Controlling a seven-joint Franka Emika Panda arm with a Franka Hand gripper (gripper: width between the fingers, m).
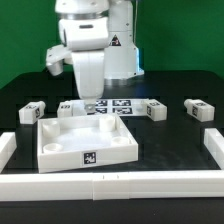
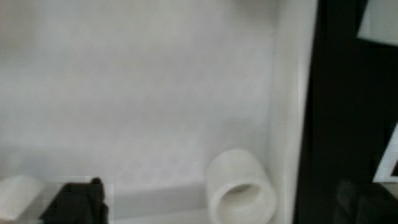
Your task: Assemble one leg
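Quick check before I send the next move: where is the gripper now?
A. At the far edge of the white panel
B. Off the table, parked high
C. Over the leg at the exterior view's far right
A: in the exterior view the gripper hangs low at the far edge of the white panel, beside the marker board, and well apart from the leg at the far right.

The panel [image 1: 88, 142] is set at lower centre on the worktop [image 1: 170, 138], with the marker board [image 1: 120, 104] laid behind it. One leg [image 1: 33, 113] is placed mid left, another leg [image 1: 153, 110] and a third leg [image 1: 198, 109] mid right.
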